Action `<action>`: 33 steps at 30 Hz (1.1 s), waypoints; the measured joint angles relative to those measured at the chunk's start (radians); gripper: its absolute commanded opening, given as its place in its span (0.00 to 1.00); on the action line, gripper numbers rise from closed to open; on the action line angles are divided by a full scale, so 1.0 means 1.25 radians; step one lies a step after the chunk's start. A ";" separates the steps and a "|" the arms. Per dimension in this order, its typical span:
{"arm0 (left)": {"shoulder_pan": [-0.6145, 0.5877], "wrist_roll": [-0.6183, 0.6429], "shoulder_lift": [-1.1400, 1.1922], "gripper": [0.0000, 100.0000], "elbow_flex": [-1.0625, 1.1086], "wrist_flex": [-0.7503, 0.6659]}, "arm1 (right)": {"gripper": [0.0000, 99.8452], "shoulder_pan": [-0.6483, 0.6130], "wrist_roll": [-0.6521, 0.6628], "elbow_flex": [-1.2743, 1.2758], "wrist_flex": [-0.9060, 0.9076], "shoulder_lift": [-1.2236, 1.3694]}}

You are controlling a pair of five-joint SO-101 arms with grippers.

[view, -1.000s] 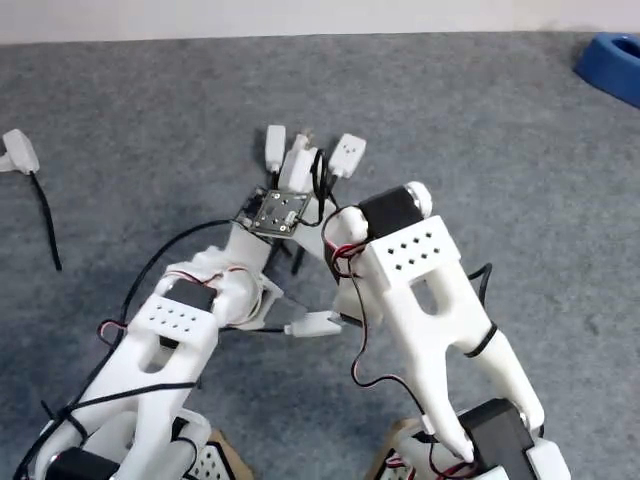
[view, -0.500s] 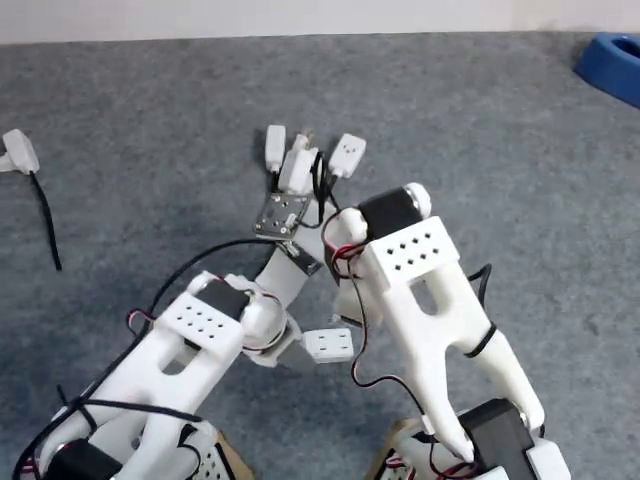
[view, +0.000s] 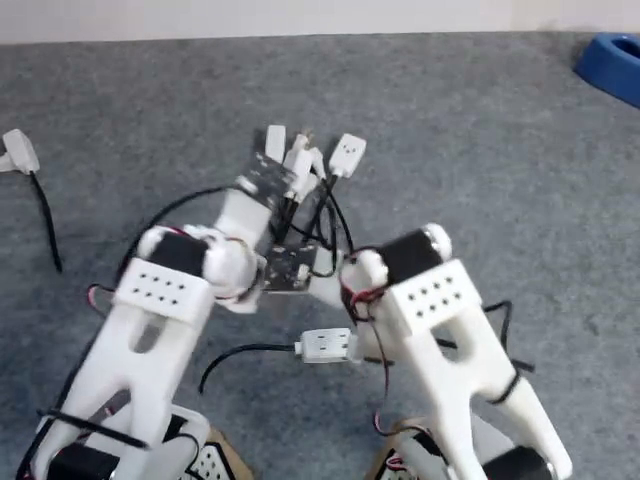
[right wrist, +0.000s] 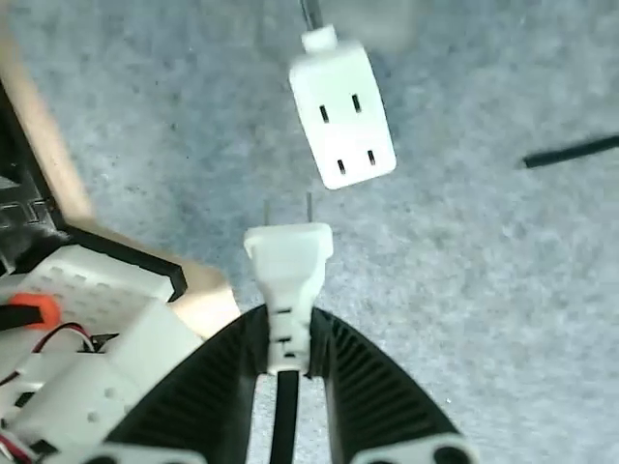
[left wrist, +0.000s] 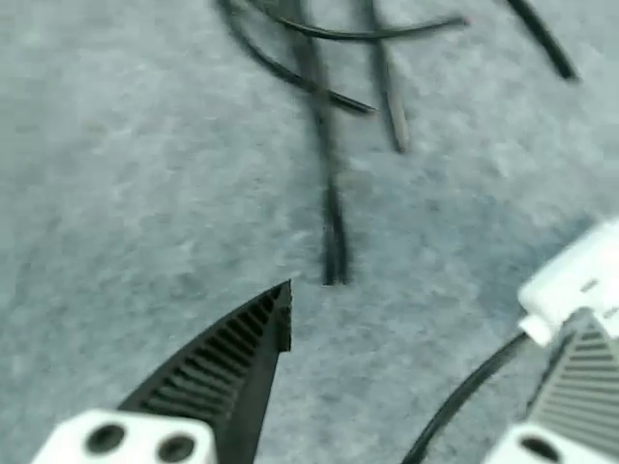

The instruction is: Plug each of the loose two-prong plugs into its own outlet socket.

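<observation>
My right gripper [right wrist: 290, 324] is shut on the body of a white two-prong plug [right wrist: 288, 259]. Its prongs point at a white outlet socket [right wrist: 343, 116] lying a short gap ahead on the grey carpet. In the high view that socket [view: 326, 345] lies between the two arms, its black cable running left. My left gripper [left wrist: 435, 309] hangs open over the carpet, with black cables [left wrist: 324, 145] ahead of it and a white outlet socket [left wrist: 580, 275] beside one finger. In the high view the left arm reaches out to a cluster of white plugs and sockets [view: 305, 155].
Another white outlet block [view: 347, 153] lies at the far side of the cluster. A white plug with a black cable [view: 18, 150] sits at the far left. A blue container [view: 612, 62] stands at the far right corner. Wooden arm bases [right wrist: 58, 193] are close by.
The left arm rose a little, with the socket still on the carpet. The right arm drew back from the cluster toward that socket.
</observation>
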 measured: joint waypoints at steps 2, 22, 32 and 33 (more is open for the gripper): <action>-0.032 0.000 0.000 0.41 -0.025 0.022 | 0.01 0.000 0.000 0.042 0.001 -0.028; -0.550 0.087 0.000 0.41 -0.010 -0.070 | 0.01 -0.020 0.025 0.047 -0.055 0.064; -0.586 0.095 0.000 0.41 0.189 -0.201 | 0.01 -0.020 0.060 -0.164 -0.037 0.288; -0.581 0.095 0.000 0.41 0.191 -0.204 | 0.01 -0.020 0.060 -0.189 -0.029 0.312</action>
